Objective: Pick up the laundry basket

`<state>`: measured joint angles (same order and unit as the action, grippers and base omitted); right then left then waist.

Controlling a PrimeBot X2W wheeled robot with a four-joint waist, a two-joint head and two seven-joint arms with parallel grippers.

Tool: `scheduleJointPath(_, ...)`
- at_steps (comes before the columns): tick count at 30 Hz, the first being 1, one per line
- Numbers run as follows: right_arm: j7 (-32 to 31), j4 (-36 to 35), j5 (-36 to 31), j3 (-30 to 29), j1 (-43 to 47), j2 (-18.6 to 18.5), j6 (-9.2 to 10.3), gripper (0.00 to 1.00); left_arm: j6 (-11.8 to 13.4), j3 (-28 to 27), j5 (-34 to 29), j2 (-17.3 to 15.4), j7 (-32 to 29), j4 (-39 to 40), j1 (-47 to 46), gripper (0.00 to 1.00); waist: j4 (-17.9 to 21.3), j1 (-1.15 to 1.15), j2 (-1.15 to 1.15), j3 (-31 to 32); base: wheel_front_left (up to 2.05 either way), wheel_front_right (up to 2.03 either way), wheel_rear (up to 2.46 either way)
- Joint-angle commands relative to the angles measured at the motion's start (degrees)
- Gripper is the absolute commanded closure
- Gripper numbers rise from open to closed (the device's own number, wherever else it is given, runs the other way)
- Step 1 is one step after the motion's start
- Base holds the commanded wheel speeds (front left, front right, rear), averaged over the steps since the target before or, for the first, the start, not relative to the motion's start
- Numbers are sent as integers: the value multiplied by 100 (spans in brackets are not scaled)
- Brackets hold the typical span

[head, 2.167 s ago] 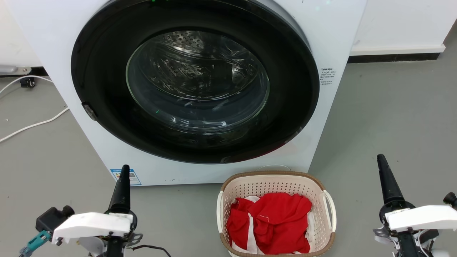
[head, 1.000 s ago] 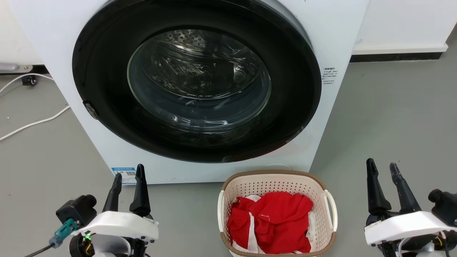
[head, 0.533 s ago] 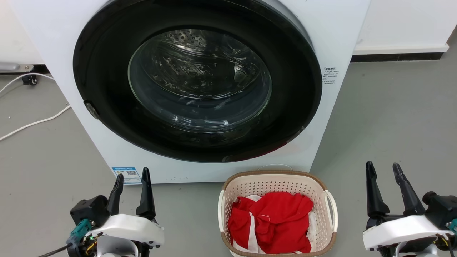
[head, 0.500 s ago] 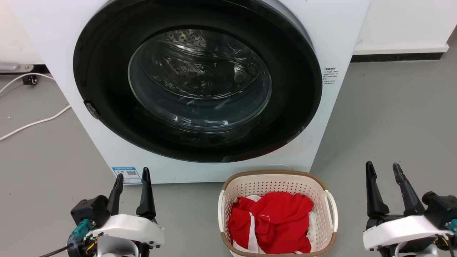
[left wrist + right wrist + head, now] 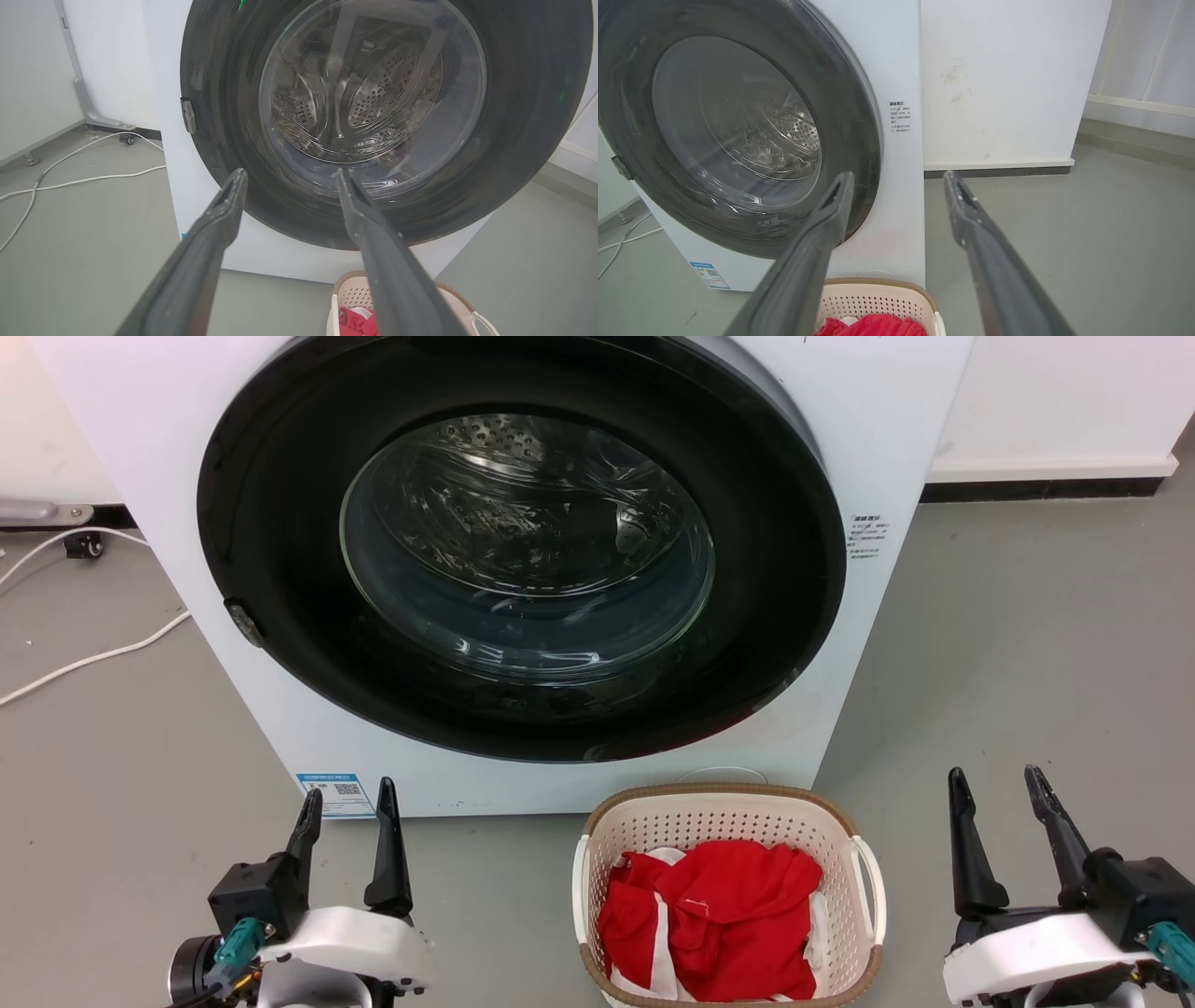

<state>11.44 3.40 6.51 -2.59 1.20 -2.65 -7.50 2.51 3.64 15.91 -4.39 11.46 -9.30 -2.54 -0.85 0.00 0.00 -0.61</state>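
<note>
The cream laundry basket point(image 5: 728, 821) with a brown rim and white side handles stands on the grey floor just in front of the washer, holding red and white clothes point(image 5: 719, 915). Its back rim also shows at the bottom of the left wrist view point(image 5: 350, 291) and the right wrist view point(image 5: 878, 298). My left gripper point(image 5: 347, 803) is open, off to the basket's left, fingers pointing at the washer. On the basket's right, my right gripper point(image 5: 994, 782) is open too. Neither touches the basket.
The white washer point(image 5: 878, 439) with its big dark round door point(image 5: 523, 551) rises right behind the basket. White cables point(image 5: 84, 663) lie on the floor at the left. A white wall and dark skirting point(image 5: 1036, 487) run at the back right.
Both grippers have stayed open, and both have drawn in a little toward the basket's sides. The basket has not moved; the camera shifted slightly.
</note>
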Motion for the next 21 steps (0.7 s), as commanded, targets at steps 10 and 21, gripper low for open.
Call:
scheduleJointPath(10, 163, -128, -462, -46, 80, -32, 2, 0, 55, -14, -565, 25, 158, 114, 117, 0, -11, 0, 0, 8, 0, 0, 0)
scheduleJointPath(21, 281, -174, -826, -70, 143, -33, 2, 0, 76, -20, -1073, 52, 281, 152, 207, 0, -26, 0, 0, -3, 0, 0, 0)
